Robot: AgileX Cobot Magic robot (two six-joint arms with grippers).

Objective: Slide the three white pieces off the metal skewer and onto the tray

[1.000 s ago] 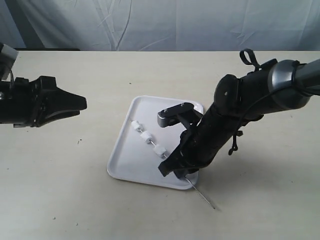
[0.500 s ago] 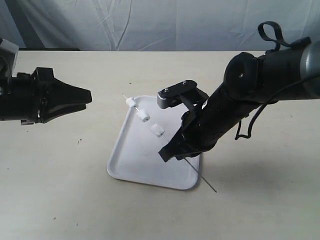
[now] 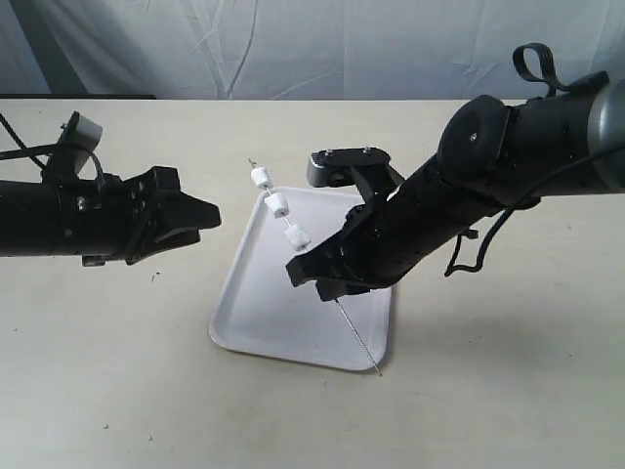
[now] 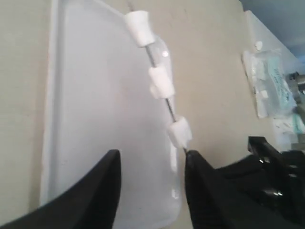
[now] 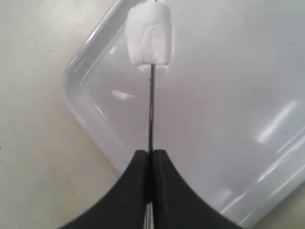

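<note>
My right gripper [image 3: 314, 277] [image 5: 151, 153] is shut on the metal skewer [image 3: 354, 332] [image 5: 151, 109] and holds it tilted in the air above the tray [image 3: 256, 313] [image 5: 228, 95]. The three white pieces [image 3: 275, 204] [image 4: 161, 81] sit threaded along the raised upper part of the rod. In the right wrist view only the nearest piece [image 5: 148, 34] shows. My left gripper [image 3: 207, 213] [image 4: 151, 162] is open, left of the pieces and close to them, with nothing between its fingers.
The tray lies on a beige table [image 3: 117, 371]. A grey cloth backdrop [image 3: 293, 44] hangs behind the table. The left wrist view shows clear plastic packets [image 4: 269, 90] lying off to one side.
The right gripper has swung the skewer more upright and shifted left. The left gripper has moved right, toward the pieces.
</note>
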